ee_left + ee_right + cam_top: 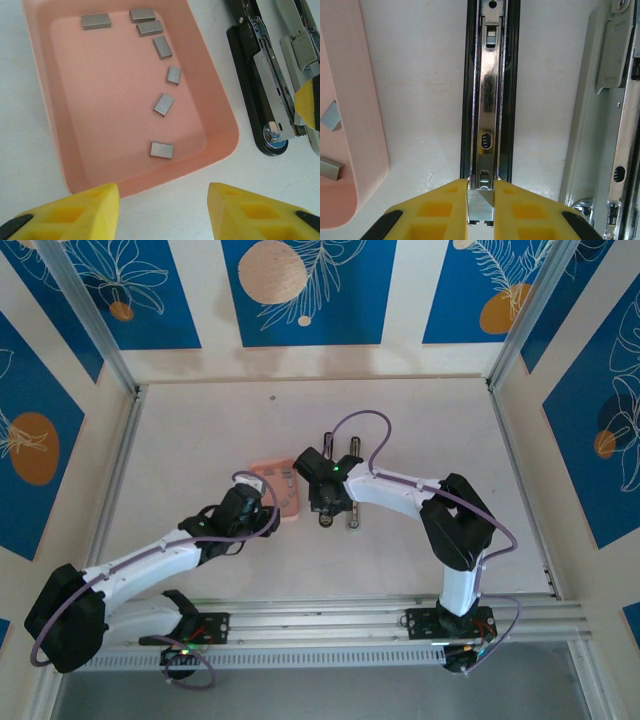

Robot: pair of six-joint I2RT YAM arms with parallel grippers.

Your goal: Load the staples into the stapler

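Observation:
The salmon-pink box point(215, 145) lies open on the table with several grey staple strips point(162, 149) loose inside; it also shows in the top view as the pink box point(287, 502). My left gripper point(164, 212) hovers open just short of the box's near rim, nothing between its yellow fingers point(80, 212). The black stapler point(490, 90) lies opened flat, its silvery channel facing up, with a second, grey-white stapler beside it. My right gripper point(480, 207) is shut on a staple strip point(480, 206), held right over the near end of the channel. The stapler point(260, 85) sits right of the box.
The white table point(200, 450) is walled by blue-patterned panels and metal posts. An aluminium rail point(380, 620) runs along the near edge by the arm bases. The two arms meet close together at mid-table.

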